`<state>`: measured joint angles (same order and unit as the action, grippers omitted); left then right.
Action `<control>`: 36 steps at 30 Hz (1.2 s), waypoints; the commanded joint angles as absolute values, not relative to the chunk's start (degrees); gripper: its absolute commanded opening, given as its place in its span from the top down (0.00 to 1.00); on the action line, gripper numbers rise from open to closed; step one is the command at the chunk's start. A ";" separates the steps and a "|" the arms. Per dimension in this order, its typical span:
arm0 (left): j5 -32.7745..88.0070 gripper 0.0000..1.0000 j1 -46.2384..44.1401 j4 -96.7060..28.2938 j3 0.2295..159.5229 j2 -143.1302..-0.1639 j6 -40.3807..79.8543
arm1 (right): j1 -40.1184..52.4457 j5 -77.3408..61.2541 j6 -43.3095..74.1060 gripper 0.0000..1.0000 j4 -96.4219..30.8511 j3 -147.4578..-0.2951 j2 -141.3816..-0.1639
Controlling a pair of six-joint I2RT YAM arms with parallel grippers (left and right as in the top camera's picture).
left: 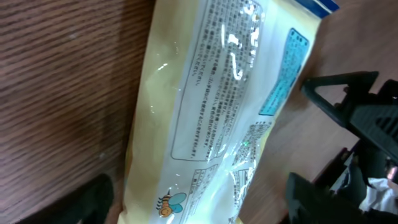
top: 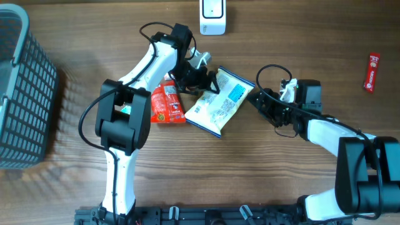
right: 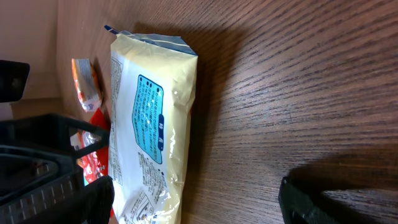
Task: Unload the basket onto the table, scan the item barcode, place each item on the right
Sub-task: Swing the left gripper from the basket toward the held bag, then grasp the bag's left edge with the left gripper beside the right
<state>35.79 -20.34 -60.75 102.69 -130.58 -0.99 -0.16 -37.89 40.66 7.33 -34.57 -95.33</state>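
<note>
Task item: cream snack packet (top: 219, 105) with a blue label, lying flat on the tabletop (top: 300, 37) at centre frame, tilted, printed text panel facing up.
Barcode: not identifiable in any view; glare covers part of the film.
Left gripper (top: 206, 80): at the packet's upper-left end, jaws wide, one finger on each side of the packet. A gap shows at both sides in the wrist view, so nothing is clamped.
Reason for left pose: judged to be a straddle set up for a pinch across the packet's width, ahead of lifting it.
Right gripper (top: 259, 100): just beside the packet's upper-right end, jaws wide and holding nothing. In its wrist view the packet lies close to one finger.
Reason for right pose: judged to be in position to steady or receive the packet.
Scanner (top: 212, 17): white unit at top centre, well apart from the packet. The packet must be carried to it with the code side presented.
Red packet (top: 167, 106): just left of the cream packet and under the left arm, touching or nearly touching it. Risk of being dragged along.
Arm clearance: both grippers crowd opposite sides of the packet. Collision risk.
Grey basket (top: 25, 75): far left, clear of the work.
Small red item (top: 372, 71): far right, clear of the work.
</note>
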 commanded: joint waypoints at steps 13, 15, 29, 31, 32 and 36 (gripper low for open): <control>38.35 0.50 -21.80 -59.51 98.78 -133.88 -1.74 | -0.19 -33.91 40.45 0.14 6.79 -34.39 -95.57; 38.37 0.53 -22.28 -59.53 98.35 -133.91 -1.74 | -0.19 -33.91 40.47 0.14 6.79 -34.39 -95.57; 44.88 0.96 -22.83 -62.89 97.73 -131.35 0.45 | -0.19 -34.54 39.00 0.06 6.87 -34.39 -95.57; 48.34 0.96 -21.85 -63.29 97.73 -129.47 0.45 | -0.19 -34.57 39.07 0.04 6.85 -34.39 -95.57; 50.13 0.96 -21.37 -63.31 97.73 -128.53 0.45 | -0.19 -34.57 39.07 0.03 6.81 -34.39 -95.57; 56.51 0.96 -19.18 -63.37 97.73 -124.57 0.47 | -0.19 -34.57 39.07 0.01 6.33 -34.39 -95.57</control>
